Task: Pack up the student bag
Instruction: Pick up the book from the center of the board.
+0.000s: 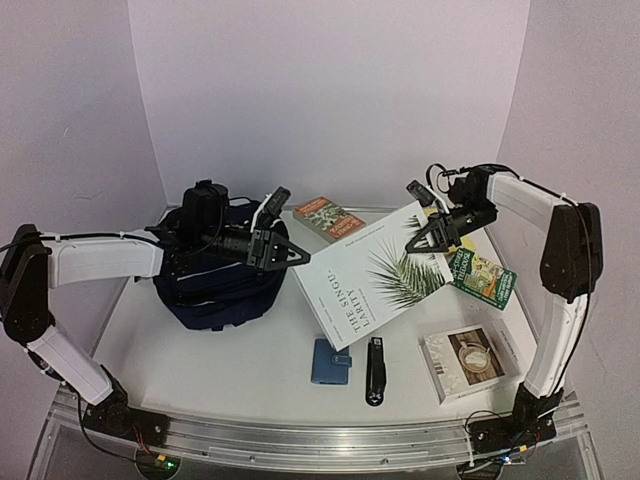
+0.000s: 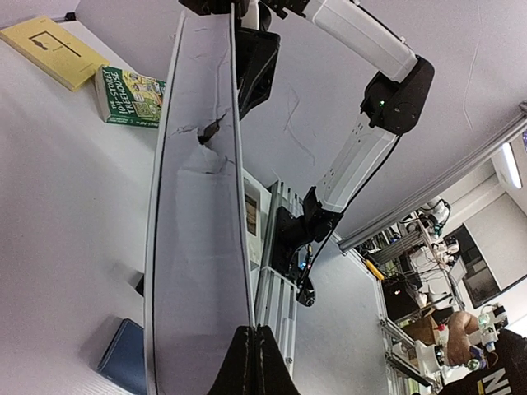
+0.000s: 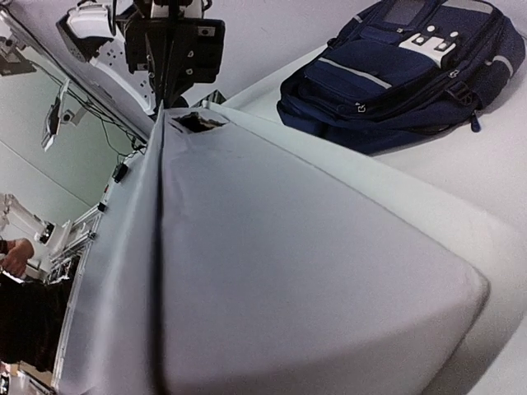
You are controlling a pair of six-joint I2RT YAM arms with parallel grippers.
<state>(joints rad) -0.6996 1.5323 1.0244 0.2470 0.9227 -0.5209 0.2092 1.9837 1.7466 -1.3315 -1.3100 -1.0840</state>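
White-covered and printed with a palm frond, a large book (image 1: 365, 280) hangs above the tabletop (image 1: 200, 350) between the two arms of a packing robot. The left hand (image 1: 298, 250) is clamped tight on the book's left edge, fingertips pressed together on the cover. The right hand (image 1: 414, 234) sits at the opposite far corner, and whether it grips the cover or merely brackets it cannot be told from here. The student bag (image 1: 215, 285), dark navy with thin white stripes, lies on the left side of the tabletop, just behind and beneath the left arm; from this angle it is unclear whether its mouth is open. The step in hand looks to be the carrying of this book to the bag. Next, by my reckoning, one hand must take the whole weight while the book is swung left and tipped edge-on to the bag's opening. A light-blue wallet (image 1: 330, 362), a green paperback (image 1: 482, 277) and a boxed item (image 1: 463, 362) wait nearby
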